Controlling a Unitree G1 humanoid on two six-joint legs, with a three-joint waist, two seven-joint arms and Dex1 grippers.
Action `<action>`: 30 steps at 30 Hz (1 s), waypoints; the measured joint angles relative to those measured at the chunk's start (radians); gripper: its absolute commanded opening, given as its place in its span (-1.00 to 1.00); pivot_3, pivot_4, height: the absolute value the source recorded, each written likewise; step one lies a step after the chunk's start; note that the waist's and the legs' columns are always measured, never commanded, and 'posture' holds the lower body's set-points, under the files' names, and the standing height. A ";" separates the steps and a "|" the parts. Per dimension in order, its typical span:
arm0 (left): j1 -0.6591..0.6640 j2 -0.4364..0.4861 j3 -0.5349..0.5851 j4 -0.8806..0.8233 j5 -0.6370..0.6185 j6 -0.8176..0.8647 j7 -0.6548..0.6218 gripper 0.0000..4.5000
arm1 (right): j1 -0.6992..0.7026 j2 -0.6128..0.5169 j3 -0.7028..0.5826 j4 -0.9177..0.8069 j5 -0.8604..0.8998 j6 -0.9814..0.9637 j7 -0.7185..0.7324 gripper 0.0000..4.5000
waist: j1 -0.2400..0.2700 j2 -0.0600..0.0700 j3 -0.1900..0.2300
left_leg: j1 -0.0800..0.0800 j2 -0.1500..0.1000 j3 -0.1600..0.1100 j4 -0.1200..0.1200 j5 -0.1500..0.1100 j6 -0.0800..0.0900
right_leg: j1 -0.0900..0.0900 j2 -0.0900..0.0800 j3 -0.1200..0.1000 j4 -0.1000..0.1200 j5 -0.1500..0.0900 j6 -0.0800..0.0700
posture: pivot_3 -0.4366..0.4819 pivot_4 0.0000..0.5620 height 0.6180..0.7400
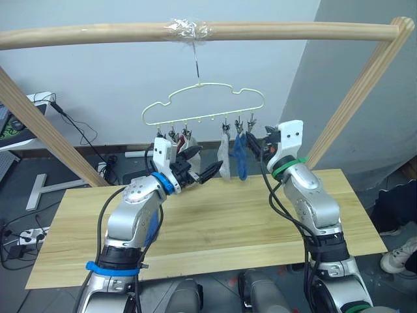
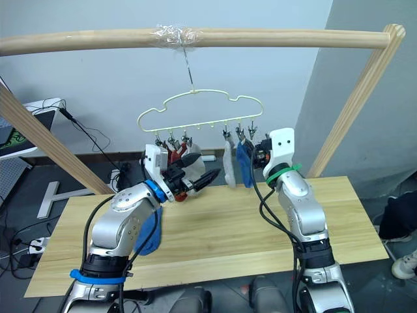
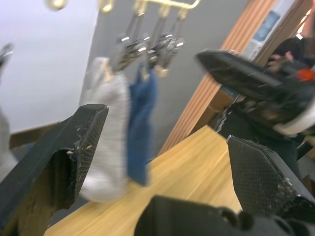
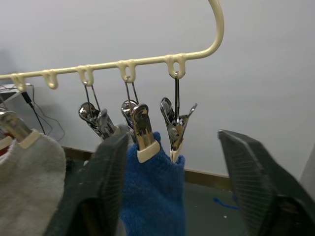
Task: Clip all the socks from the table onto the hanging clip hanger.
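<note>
Spread-fingered, both black grippers, left [image 1: 195, 171] and right [image 4: 174, 191], are raised at the pale yellow-green wire clip hanger [image 1: 203, 104], where blue [image 1: 240, 156] and grey [image 1: 225, 158] socks are hung lengthwise downward above the light wood table [image 1: 215, 222].

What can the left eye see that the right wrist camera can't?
The left eye view alone shows the table, the wooden pole, the hanger's hook and both arms, with the left end effector open.

The right wrist view alone shows close up that the blue sock hangs from one clip, between the open right end effector.

Both show the hanger, a grey sock and the blue sock.
</note>
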 measured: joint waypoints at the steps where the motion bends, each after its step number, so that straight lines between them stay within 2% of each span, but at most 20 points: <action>1: 0.000 -0.007 -0.004 -0.004 0.000 0.000 0.007 1.00 | -0.003 0.002 0.000 0.009 -0.004 -0.011 0.000 0.36 | 0.000 0.000 0.000 | 0.000 0.000 0.000 0.000 0.000 0.000 | 0.000 0.000 0.000 0.000 0.000 0.000 | 0.00 -0.33 1.00; 8: 0.000 -0.009 -0.009 -0.025 -0.001 0.002 0.012 1.00 | -0.021 0.008 -0.001 0.057 -0.038 -0.052 0.000 0.36 | 0.001 0.000 0.000 | 0.000 0.000 -0.001 0.000 0.000 0.000 | 0.000 0.001 0.000 0.001 0.000 0.000 | 0.00 -0.33 1.00; 11: 0.000 -0.004 -0.005 -0.025 -0.008 0.004 0.011 1.00 | -0.024 0.011 -0.002 0.080 -0.042 -0.059 -0.002 0.07 | 0.001 0.000 0.000 | 0.000 0.000 -0.001 0.000 0.000 0.000 | 0.000 0.001 0.000 0.000 0.000 0.000 | 0.00 -0.33 1.00; 14: 0.000 0.001 -0.003 -0.025 -0.011 0.004 0.011 1.00 | -0.026 0.013 -0.003 0.096 -0.049 -0.066 -0.004 -0.39 | 0.003 0.000 0.000 | 0.000 0.000 -0.001 0.000 0.000 0.000 | 0.000 0.001 0.000 0.000 0.000 0.000 | 0.02 -0.35 1.00; 30: 0.000 0.020 -0.002 -0.066 -0.033 0.023 0.007 1.00 | -0.062 0.034 -0.004 0.161 -0.080 -0.082 -0.017 -0.39 | 0.004 0.000 0.000 | 0.000 0.001 -0.001 0.000 0.000 0.000 | 0.000 0.001 0.000 0.001 0.000 0.000 | 0.04 -0.36 1.00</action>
